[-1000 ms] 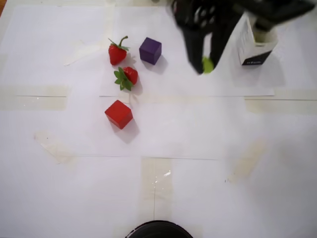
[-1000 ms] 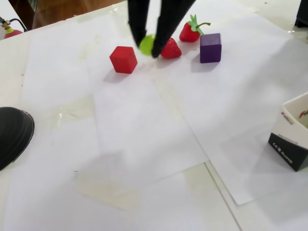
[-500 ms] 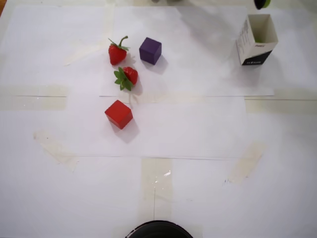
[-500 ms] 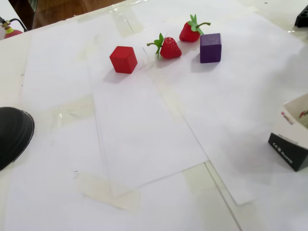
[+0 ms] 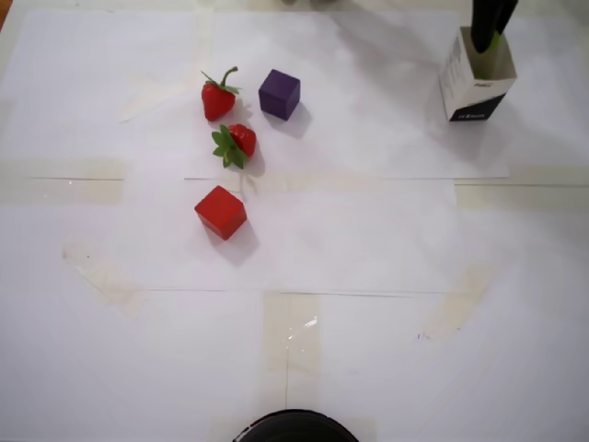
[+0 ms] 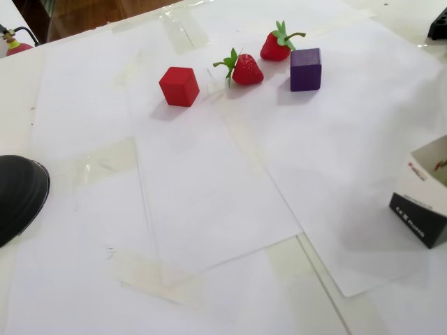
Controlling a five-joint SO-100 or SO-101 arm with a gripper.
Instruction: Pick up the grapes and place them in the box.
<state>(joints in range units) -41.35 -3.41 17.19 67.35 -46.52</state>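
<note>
Since half a second ago my gripper [image 5: 488, 37] has come back down from the top edge of the overhead view and now hangs over the mouth of the box [image 5: 472, 92], its dark fingers [image 5: 480, 26] reaching down into the opening. A sliver of green shows between the fingertips there, which I take to be one of the grapes [image 5: 496, 40], so the fingers look pinched on it, though so little of them is in frame that I cannot be certain. The grape sits at the box mouth, not on the table. I cannot see into the box well enough to tell what else lies inside.

In the overhead view the box stands upright at the upper right, on the white paper, well apart from everything else. In the fixed view only its corner [image 6: 426, 202] shows at the right edge, black band at the base, and the gripper is out of frame.

Off to the left in the overhead view, the purple cube [image 5: 279, 94] sits near one strawberry [image 5: 217, 98]; a second strawberry [image 5: 236, 143] lies just below them, and the red cube [image 5: 221, 212] lies further down. A dark round object [image 5: 294, 426] pokes in at the bottom edge.
</note>
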